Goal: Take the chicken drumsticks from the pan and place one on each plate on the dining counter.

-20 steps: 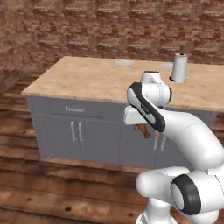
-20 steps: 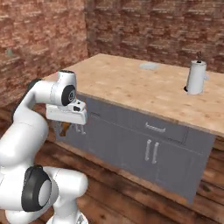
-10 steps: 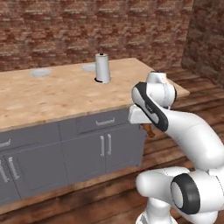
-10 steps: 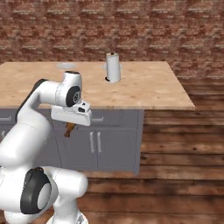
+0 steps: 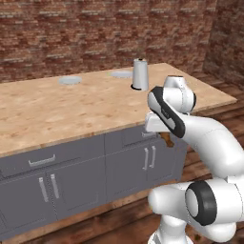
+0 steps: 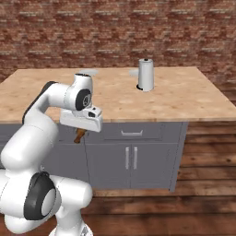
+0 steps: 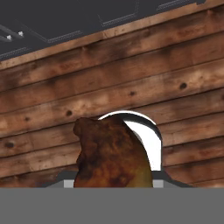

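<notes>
Hand view puts a reddish-brown cooked chicken drumstick [image 7: 111, 153] right at your gripper [image 6: 79, 136], whose jaws are clamped on it, down in front of the grey cabinet base [image 6: 133, 156] and above the dark plank floor [image 7: 131, 87]. You look to be mid-carry. Two round pale grey plates [image 5: 70, 80] lie on the far side of the light wood-grain dining counter [image 5: 71, 109], left of the white cylinder [image 5: 139, 75]. Next, lift the drumstick over the counter's near edge and reach to a plate
</notes>
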